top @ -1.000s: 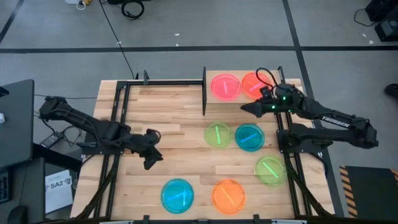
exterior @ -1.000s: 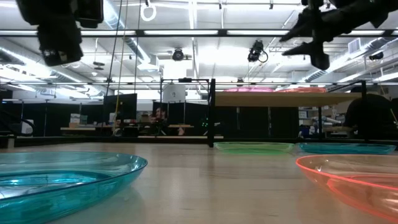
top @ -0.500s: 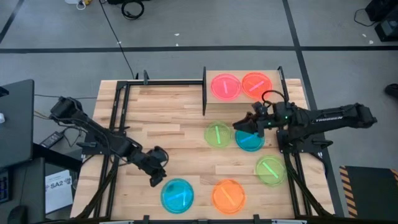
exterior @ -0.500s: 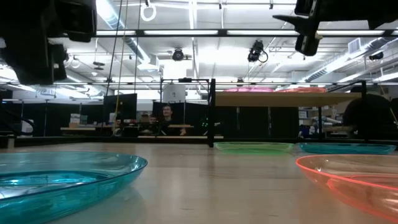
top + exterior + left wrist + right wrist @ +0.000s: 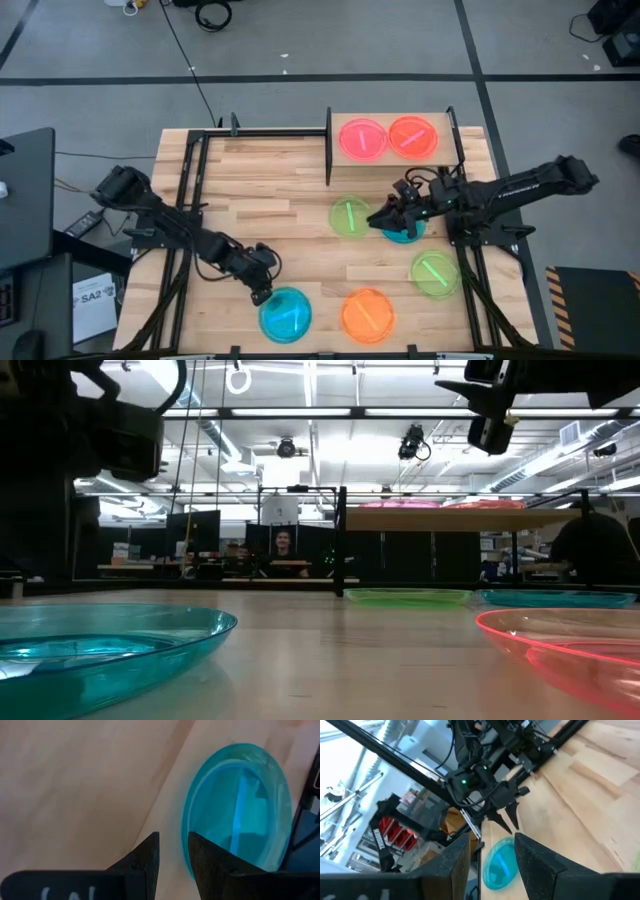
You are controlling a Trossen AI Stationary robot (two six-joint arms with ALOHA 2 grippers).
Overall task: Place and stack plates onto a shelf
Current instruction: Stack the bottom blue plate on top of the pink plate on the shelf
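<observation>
The shelf (image 5: 395, 120) is being seen at the far right of the worktop (image 5: 260, 190), raised on black posts. Two plates are being carried on it side by side: a pink plate (image 5: 362, 138) and a red-orange plate (image 5: 412, 135). Nothing is being stacked on either.

Five more plates are lying flat on the worktop, each empty: a green plate (image 5: 350, 216), a teal-blue plate (image 5: 403, 228) just beside it, a second green plate (image 5: 435, 272), an orange plate (image 5: 367, 314) and a blue plate (image 5: 285, 313) at the near edge.

The left gripper (image 5: 262, 290) is being held low at the rim of the blue plate (image 5: 240, 810). In the left wrist view its fingers (image 5: 145, 862) are being kept narrowly parted, and the plate's edge is lying just ahead of the tips, beside the one finger; nothing is being gripped between them.

The right gripper (image 5: 385, 215) is being held over the gap between the first green plate and the teal-blue plate, the latter partly hidden under the fingers. In the right wrist view its fingers (image 5: 460, 857) are being held moderately apart with nothing between them; the left arm and the blue plate (image 5: 500, 862) are being seen well beyond the tips.

In the low view the blue plate (image 5: 100, 650) and the orange plate (image 5: 565, 650) are being seen close up, with the shelf (image 5: 450, 517) far behind.
</observation>
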